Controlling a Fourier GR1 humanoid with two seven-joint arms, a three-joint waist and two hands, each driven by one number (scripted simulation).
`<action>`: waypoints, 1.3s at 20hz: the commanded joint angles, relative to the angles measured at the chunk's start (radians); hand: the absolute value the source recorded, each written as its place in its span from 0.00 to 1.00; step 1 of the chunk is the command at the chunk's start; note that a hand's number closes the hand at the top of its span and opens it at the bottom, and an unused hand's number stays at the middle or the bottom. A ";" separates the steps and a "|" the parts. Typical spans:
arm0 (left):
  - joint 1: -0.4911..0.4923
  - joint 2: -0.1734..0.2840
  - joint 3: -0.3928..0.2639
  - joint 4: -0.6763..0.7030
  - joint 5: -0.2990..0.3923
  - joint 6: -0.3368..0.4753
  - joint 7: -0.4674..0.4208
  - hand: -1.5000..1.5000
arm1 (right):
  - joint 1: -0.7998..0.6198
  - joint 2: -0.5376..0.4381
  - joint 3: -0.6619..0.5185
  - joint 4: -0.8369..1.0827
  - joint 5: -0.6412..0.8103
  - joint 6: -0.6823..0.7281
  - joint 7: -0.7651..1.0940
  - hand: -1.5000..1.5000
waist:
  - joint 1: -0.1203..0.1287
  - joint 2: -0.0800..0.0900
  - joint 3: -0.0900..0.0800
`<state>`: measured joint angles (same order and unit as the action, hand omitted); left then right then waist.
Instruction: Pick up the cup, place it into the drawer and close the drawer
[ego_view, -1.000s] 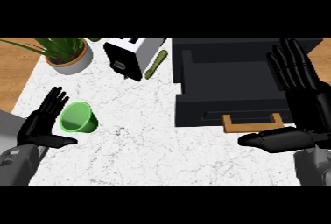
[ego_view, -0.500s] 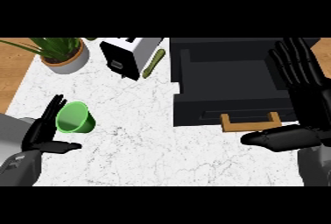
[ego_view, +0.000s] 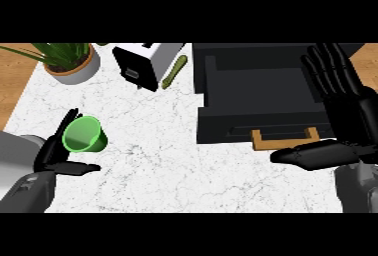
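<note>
Right hand, fingers straight, rests open at the drawer's right edge. Well left of the drawer, we see the left hand open against the green cup.

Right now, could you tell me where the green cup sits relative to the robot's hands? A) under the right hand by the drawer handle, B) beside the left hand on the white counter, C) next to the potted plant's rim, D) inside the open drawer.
B: the green cup lies on the white counter right against the open left hand, far from the drawer and the right hand.
</note>
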<state>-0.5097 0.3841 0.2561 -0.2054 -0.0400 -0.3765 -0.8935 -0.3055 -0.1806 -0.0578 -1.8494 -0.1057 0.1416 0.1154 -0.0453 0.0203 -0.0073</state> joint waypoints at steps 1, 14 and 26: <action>0.009 -0.009 -0.014 0.017 -0.019 -0.086 -0.119 0.00 | -0.002 -0.013 -0.027 0.007 -0.018 0.012 -0.016 0.00 | -0.001 0.000 0.000; -0.027 -0.053 -0.011 -0.017 0.001 -0.198 -0.157 1.00 | -0.001 -0.025 -0.031 0.017 -0.009 0.021 -0.014 0.00 | 0.002 0.002 0.000; 0.020 -0.236 0.150 -0.074 0.096 0.444 -0.334 1.00 | 0.009 -0.053 -0.083 -0.026 -0.066 0.032 0.033 0.00 | 0.009 -0.010 0.002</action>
<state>-0.5198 0.2328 0.3376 -0.2748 0.0033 -0.0910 -1.0802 -0.3030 -0.2250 -0.1183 -1.8480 -0.1460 0.1742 0.1257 -0.0371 0.0146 -0.0040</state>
